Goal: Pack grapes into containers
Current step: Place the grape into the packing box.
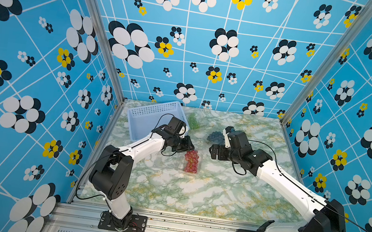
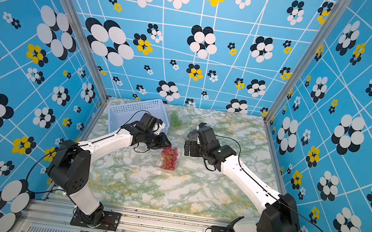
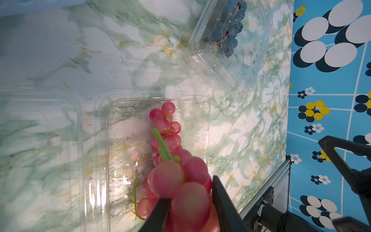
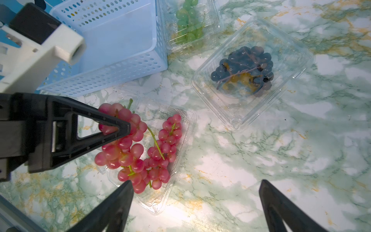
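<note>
My left gripper is shut on a pinkish-red bunch of grapes, holding it just over an open clear container at the table's middle. A second pinkish-red bunch lies in that container beside it; both top views show them as one red heap. My right gripper hangs open to the right of that container, with nothing between its fingers. Dark grapes sit in another clear container. Green grapes fill a third.
A pale blue perforated basket stands at the back left, close behind my left wrist. The green-grape container touches its right side. The open lid of the middle container lies flat on the marble table.
</note>
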Controlling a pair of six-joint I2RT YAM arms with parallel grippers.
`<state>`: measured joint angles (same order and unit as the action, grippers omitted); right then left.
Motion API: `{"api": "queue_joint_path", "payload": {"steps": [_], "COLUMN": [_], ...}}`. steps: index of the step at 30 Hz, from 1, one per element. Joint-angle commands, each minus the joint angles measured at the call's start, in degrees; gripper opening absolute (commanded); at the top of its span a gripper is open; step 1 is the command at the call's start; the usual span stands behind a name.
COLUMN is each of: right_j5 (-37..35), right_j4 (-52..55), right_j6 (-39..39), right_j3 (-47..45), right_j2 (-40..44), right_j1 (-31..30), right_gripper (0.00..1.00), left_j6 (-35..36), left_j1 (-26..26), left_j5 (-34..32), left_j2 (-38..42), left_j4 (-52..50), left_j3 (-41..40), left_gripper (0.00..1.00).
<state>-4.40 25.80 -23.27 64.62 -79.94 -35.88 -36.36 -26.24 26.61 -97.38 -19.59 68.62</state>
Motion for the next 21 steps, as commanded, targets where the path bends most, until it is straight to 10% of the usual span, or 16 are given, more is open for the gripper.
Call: {"api": "queue_joint_path", "payload": {"steps": [1,21], "right_j5": [0.0,0.3], "right_j4": [-1.5,-3.9], "right_j6": [-0.9,-2.1], "right_j3": [-0.8,-2.9], "right_j2": [-0.9,-6.0], "right_j1": [-0.4,-3.8], "right_gripper": [0.99,0.99], "left_j6": [1.1,2.1], "left_j1": [-0.3,2.2], "left_j5": [0.9,-0.9], "left_j2": [-2.9,-4.6], "left_j4": [1.5,-1.8], "left_j3": [-0.7,4.0], "left_gripper": [0.31,0.57]}}
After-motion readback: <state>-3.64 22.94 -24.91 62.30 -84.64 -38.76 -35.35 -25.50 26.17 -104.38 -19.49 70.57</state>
